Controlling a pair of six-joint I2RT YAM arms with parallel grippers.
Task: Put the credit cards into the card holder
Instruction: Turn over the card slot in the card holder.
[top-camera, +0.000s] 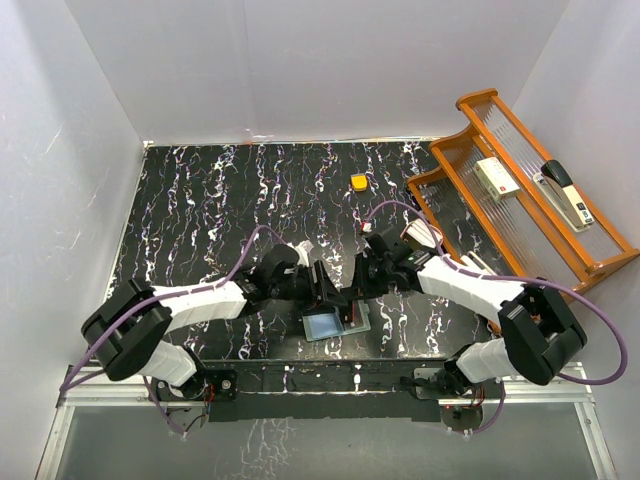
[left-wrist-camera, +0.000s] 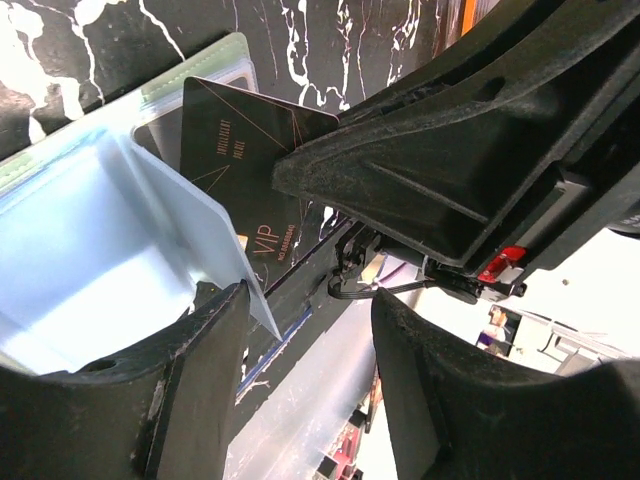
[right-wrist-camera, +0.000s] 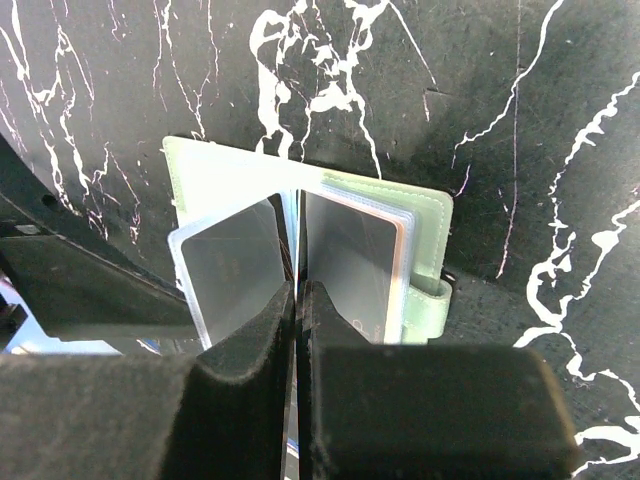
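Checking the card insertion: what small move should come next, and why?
Probably ease the right tool forward to slide the black card deeper into the card holder: it pinches the card, much of which shows outside the clear sleeves, while the open left tool straddles one sleeve's corner.

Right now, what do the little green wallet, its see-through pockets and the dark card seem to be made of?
Card holder: pale green and matte with no shine, so leather or an imitation; I cannot tell which.
Inner pockets: thin, clear, glossy plastic that shows what lies behind it.
Dark card: probably stiff plastic. It is flat and black with a slight sheen and gold lettering.
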